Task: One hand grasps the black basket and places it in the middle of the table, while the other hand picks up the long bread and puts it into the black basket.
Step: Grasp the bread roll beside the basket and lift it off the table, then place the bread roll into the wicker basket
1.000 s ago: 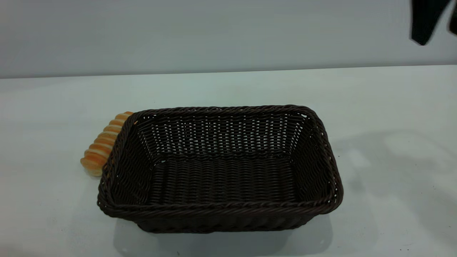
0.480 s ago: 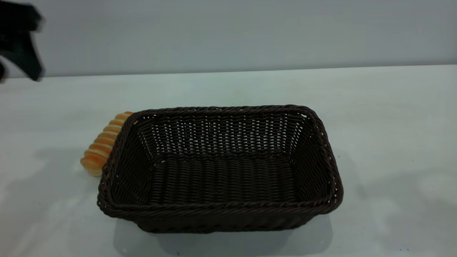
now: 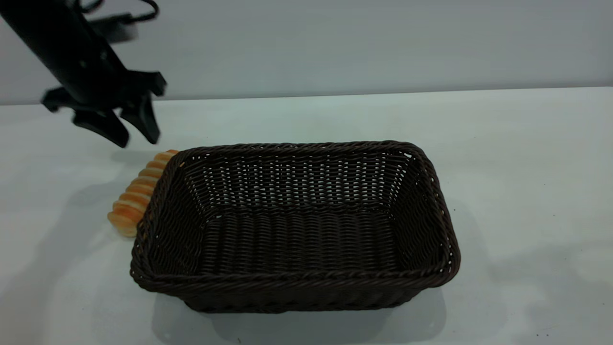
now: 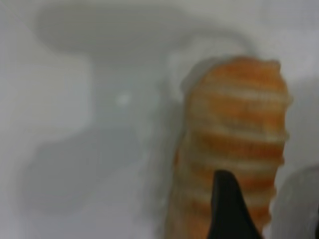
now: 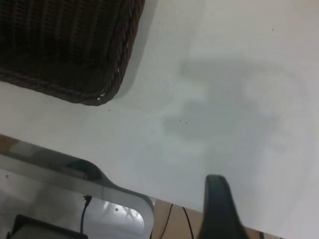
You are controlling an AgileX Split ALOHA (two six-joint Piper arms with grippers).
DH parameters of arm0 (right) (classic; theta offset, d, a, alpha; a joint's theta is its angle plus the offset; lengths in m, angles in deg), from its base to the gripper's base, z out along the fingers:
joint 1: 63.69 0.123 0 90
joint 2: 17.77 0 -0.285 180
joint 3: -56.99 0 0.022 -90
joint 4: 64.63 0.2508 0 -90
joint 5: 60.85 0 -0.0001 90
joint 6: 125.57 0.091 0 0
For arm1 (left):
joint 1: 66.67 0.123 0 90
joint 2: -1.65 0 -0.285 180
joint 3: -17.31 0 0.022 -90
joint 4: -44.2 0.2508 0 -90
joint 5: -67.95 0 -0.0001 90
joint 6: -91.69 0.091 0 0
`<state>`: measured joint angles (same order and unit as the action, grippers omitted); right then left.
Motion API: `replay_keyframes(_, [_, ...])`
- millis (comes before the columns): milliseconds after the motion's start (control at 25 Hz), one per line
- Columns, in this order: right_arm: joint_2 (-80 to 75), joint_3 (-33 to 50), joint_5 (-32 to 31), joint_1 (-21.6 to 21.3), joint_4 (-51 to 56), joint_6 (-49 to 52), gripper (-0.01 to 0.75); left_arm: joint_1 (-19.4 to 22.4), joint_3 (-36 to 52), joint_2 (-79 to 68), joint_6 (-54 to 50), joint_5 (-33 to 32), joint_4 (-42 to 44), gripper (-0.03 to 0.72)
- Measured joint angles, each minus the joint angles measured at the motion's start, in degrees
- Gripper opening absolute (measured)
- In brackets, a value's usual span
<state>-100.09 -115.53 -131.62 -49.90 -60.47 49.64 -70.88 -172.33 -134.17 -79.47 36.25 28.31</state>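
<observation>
Black basket (image 3: 297, 230) sits on the table (image 3: 527, 167) about mid-width, toward the front edge, upright and with nothing inside. Its long sides run parallel to the front edge.

Long bread (image 3: 139, 191) lies on the tabletop outside the basket, pressed against the basket's left short wall, its length running from the front toward the back edge. The flared rim overhangs part of it, so only its outer side shows from the exterior view.

Left gripper (image 3: 136, 134) hangs in the air above the bread's far end, toward the back-left part of the table. The arm slants down from the upper left, fingers pointing downward and a little to the right. The two fingers stand apart, a clear gap between the tips, nothing between them. Not touching bread or basket. In the left wrist view the bread (image 4: 234, 149) fills the space just beyond one dark fingertip (image 4: 227, 209).

Right gripper is out of the exterior view. Its wrist camera catches one dark finger (image 5: 219, 209) over the table's edge, with a basket corner (image 5: 99, 89) well apart. Finger spread: open.
</observation>
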Motion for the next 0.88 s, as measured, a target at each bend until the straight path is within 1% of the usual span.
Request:
replay_keyframes(200, [0.0, 0.16, 0.0, 0.0, 0.07, 0.0, 0.513, 0.0, -1.59, -6.69, 2.25, 1.0, -2.3, 0.452])
replay_keyframes(280, [0.0, 0.16, 0.0, 0.0, 0.17, 0.0, 0.513, 0.02, -1.81, -8.02, 2.47, 1.47, -2.42, 0.433])
replay_keyframes(320, [0.0, 0.16, 0.0, 0.0, 0.19, 0.05, 0.513, 0.02, -2.02, -8.16, 2.54, 1.47, -2.42, 0.409])
replay_keyframes(360, [0.0, 0.16, 0.0, 0.0, 0.19, 0.11, 0.513, 0.06, -2.13, -8.16, 2.54, 1.49, -2.42, 0.378])
replay_keyframes(400, [0.0, 0.16, 0.0, 0.0, 0.24, 0.11, 0.513, 0.06, -2.19, -8.16, 2.54, 1.49, -2.42, 0.327])
replay_keyframes(520, [0.0, 0.23, 0.0, 0.0, 0.24, 0.16, 0.513, 0.12, -3.3, -7.14, 2.58, 0.33, -2.4, 0.13])
replay_keyframes(560, [0.0, 0.23, 0.0, 0.0, 0.24, 0.16, 0.512, 0.12, -3.89, -6.39, 2.58, -0.43, -2.4, 0.087])
replay_keyframes(600, [0.0, 0.23, 0.0, 0.0, 0.24, 0.16, 0.512, 0.12, -4.92, -5.25, 2.58, -1.16, -2.35, 0.065])
replay_keyframes(760, [0.0, 0.23, 0.0, 0.0, 0.24, 0.16, 0.512, 0.12, -9.91, 1.34, 5.0, -5.01, -2.63, 0.048])
replay_keyframes(880, [0.0, 0.23, 0.0, 0.0, 0.24, 0.16, 0.512, -0.55, -11.64, 5.48, 9.45, -9.46, -4.79, 0.048])
